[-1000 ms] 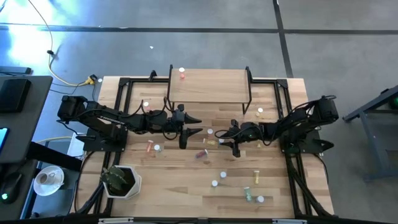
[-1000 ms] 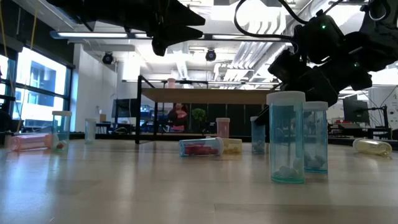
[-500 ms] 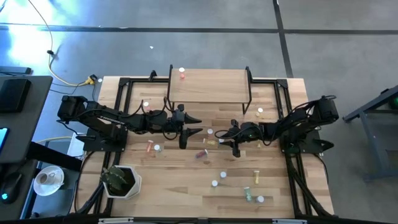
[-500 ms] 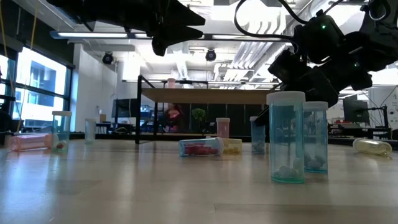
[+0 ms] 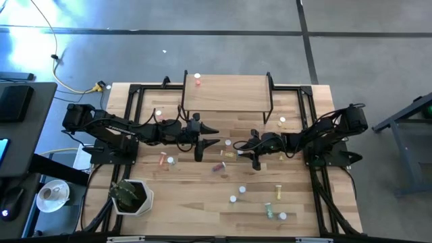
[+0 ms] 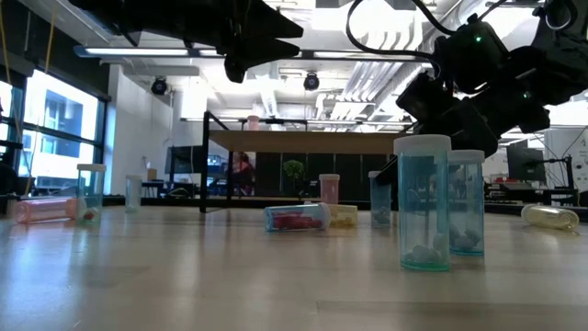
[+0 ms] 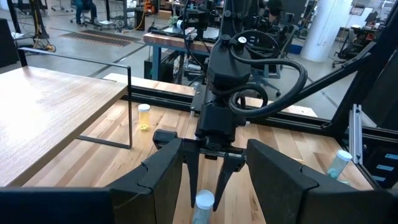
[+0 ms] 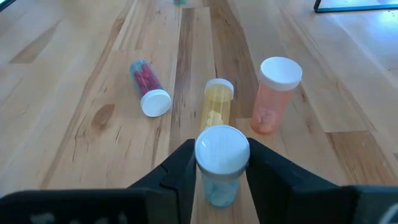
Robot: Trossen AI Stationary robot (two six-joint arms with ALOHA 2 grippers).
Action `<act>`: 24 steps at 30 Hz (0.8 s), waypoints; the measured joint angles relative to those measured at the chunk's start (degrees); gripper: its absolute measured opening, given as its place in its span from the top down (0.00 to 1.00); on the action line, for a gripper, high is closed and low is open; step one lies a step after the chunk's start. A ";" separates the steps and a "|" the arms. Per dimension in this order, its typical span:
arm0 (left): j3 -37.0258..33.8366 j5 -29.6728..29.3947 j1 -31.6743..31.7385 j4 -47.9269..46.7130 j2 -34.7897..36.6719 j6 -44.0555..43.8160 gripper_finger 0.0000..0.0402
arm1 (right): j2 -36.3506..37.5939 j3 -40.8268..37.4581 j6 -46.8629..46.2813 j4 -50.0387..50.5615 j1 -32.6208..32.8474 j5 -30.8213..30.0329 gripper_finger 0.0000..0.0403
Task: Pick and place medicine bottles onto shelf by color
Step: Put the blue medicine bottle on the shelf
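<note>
A blue bottle (image 8: 221, 163) w/ white cap stands upright on the counter (image 5: 202, 196), just in front of the shelf (image 5: 226, 93), clamped between the right gripper (image 8: 219, 171) fingers. Beside it a yellow bottle (image 8: 215, 107) lies flat; an orange bottle (image 8: 274, 93) stands near. The left gripper (image 5: 200, 142) is held open, above the counter, left of the blue bottle.

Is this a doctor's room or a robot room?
Probably a robot lab or workshop. Two dark arms are mounted at a plank table, with a bare concrete floor around it and more workbenches behind.
</note>
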State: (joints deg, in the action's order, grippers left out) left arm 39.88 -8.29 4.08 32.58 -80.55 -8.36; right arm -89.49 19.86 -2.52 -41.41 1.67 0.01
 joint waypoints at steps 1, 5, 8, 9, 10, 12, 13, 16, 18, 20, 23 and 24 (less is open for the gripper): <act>0.00 0.00 0.01 0.00 0.00 0.00 0.58 | 0.00 0.00 0.00 0.00 0.00 0.00 0.72; 0.00 0.00 0.01 0.00 0.00 0.00 0.58 | 0.27 0.00 0.00 0.19 -0.01 -0.02 0.72; 0.00 0.00 0.01 -0.08 0.00 0.00 0.58 | 2.18 0.02 0.00 1.63 0.00 -0.82 0.72; 0.02 0.00 -0.01 -0.18 0.00 0.00 0.58 | 3.14 0.02 0.01 2.43 0.00 -1.12 0.72; 0.00 -0.01 -0.01 -0.23 0.00 0.01 0.58 | 4.14 0.02 0.00 3.13 -0.03 -1.36 0.72; 0.01 -0.02 0.00 -0.24 0.00 0.00 0.58 | 6.53 0.02 0.02 5.01 -0.06 -1.99 0.72; 0.01 0.00 0.00 -0.24 0.00 0.00 0.58 | 7.84 0.02 0.02 6.07 -0.05 -2.76 0.72; 0.00 0.00 0.01 -0.22 0.00 0.02 0.58 | 12.07 0.02 0.02 8.64 -0.13 -4.61 0.72; 0.02 0.00 -0.01 -0.24 0.00 0.00 0.58 | 15.03 0.02 0.02 9.57 -0.17 -5.81 0.72; 0.02 -0.02 0.01 -0.22 0.00 0.02 0.58 | 17.89 0.02 0.02 9.50 -0.19 -6.28 0.72; 0.02 -0.02 0.00 -0.22 0.00 0.02 0.58 | 22.56 0.02 0.02 9.45 -0.97 -6.39 0.72; 0.02 -0.01 0.01 -0.22 0.00 0.02 0.58 | 24.16 0.02 0.02 9.55 -1.54 -6.47 0.72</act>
State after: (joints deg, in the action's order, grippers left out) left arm 39.90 -8.30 4.09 32.36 -80.55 -8.34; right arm -65.33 19.88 -2.50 -31.86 0.13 -6.46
